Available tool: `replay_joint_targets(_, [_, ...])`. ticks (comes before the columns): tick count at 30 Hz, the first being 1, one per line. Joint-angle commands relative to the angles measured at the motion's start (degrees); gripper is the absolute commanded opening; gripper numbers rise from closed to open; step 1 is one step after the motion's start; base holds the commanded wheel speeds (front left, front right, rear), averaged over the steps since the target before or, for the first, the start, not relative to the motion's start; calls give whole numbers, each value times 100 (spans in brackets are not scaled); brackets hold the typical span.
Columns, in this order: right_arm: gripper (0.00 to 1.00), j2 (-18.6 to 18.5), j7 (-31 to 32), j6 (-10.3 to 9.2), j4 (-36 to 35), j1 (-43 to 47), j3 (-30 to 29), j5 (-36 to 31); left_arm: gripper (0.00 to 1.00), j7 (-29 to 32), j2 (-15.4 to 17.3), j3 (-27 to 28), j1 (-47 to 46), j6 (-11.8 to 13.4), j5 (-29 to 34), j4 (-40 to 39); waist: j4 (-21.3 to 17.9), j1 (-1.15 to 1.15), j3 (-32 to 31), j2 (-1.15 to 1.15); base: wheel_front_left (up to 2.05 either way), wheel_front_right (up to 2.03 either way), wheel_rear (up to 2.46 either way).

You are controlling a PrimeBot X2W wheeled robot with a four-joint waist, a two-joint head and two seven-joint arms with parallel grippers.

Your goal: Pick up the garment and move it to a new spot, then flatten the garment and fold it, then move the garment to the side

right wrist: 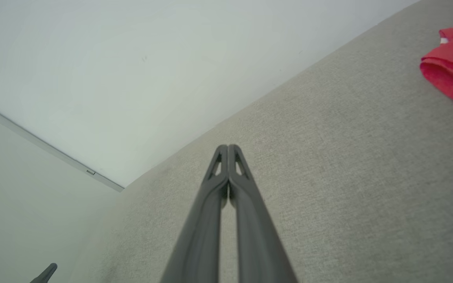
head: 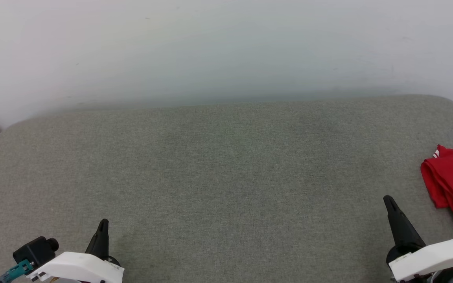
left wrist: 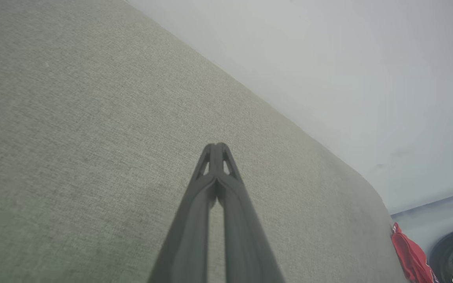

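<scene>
The garment (head: 452, 179) lay bunched in folds at the tabletop's (head: 226, 177) right edge, seemingly set aside there. The left tool (head: 103, 225) and right tool (head: 388, 200) were closed, empty, and clear of it.

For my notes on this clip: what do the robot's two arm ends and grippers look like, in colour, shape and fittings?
Both the left gripper and right gripper have long, dark, tapering fingers; the wrist views show small triangular cut-outs near the tips. Each sits on a glossy white wrist shell. Beside the left one is a small black module with a teal connector.
</scene>
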Motion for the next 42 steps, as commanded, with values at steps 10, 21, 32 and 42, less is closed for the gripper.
replay_joint_targets(10, [0, 39, 24, 0, 136, -309, -67, 832, 0, 175, -194, 289, -271, -248, -611, 47, 23, -1, 17, 0, 0, 0, 0])
replay_joint_targets(21, [0, 66, 53, 0, 324, -427, -116, 1586, 0, 341, -404, 520, -375, -468, -1168, 146, 49, -1, 36, 0, 0, 0, 0])
replay_joint_targets(32, [0, 91, 75, 0, 492, -535, -160, 2261, 0, 494, -595, 730, -469, -656, -1661, 233, 75, -1, 55, 0, 0, 0, 0])
replay_joint_targets(42, [0, 112, 91, -1, 631, -624, -198, 2823, 0, 621, -760, 906, -538, -820, -2072, 312, 99, -1, 72, 0, 0, 0, 0])
